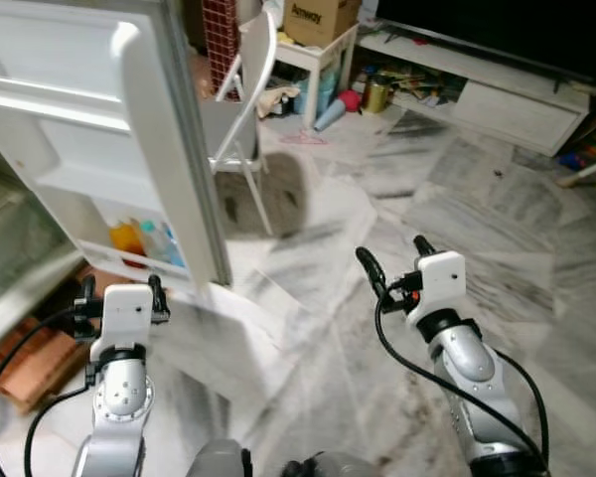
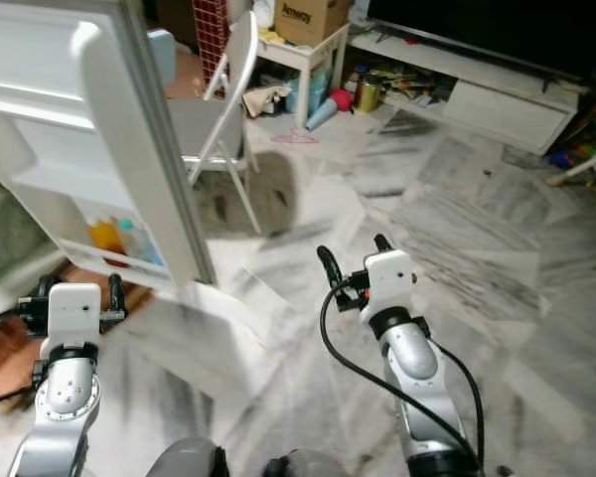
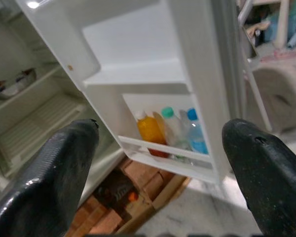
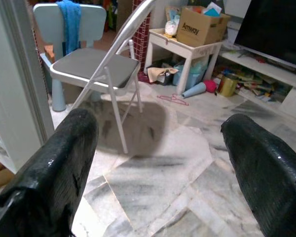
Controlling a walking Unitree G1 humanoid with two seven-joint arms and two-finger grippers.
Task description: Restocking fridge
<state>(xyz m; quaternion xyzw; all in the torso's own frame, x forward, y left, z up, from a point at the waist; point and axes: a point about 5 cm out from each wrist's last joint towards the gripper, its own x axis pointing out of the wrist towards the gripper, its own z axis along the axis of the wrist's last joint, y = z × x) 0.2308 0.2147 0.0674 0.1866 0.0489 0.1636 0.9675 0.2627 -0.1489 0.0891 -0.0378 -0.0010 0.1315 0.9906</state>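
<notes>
The fridge door (image 1: 129, 129) is wide open, just in front of the left tool (image 1: 119, 298). It is white, with shelves built into its inside. The lowest door shelf (image 3: 163, 153) holds three bottles side by side: an orange bottle (image 3: 149, 132), a clear bottle with a green cap (image 3: 170, 129) and a blue bottle (image 3: 196, 133). They stand upright, straight ahead of the left tool and a little above it. The inside of the fridge (image 3: 34, 113) lies to the left of that tool, with white shelves and a small bowl (image 3: 12, 85) on one of them. Under the door are some reddish bricks (image 1: 25, 363).

The left tool has its two black fingers (image 3: 54, 173) spread apart and holds nothing.

The right tool (image 1: 397, 268) is held up over the marble floor (image 1: 358, 378), well away from the fridge. Its fingers (image 4: 54, 182) are apart too, and it is empty.

Ahead of the right tool stands a grey folding chair (image 4: 96, 69). Behind that is a small light blue chair (image 4: 54, 19) with a blue cloth (image 4: 70, 22) hung on it. Farther off is a little white table (image 4: 187, 49) with a cardboard box (image 4: 200, 27) on top, and a long white TV stand (image 1: 497, 84) with clutter beside it.
</notes>
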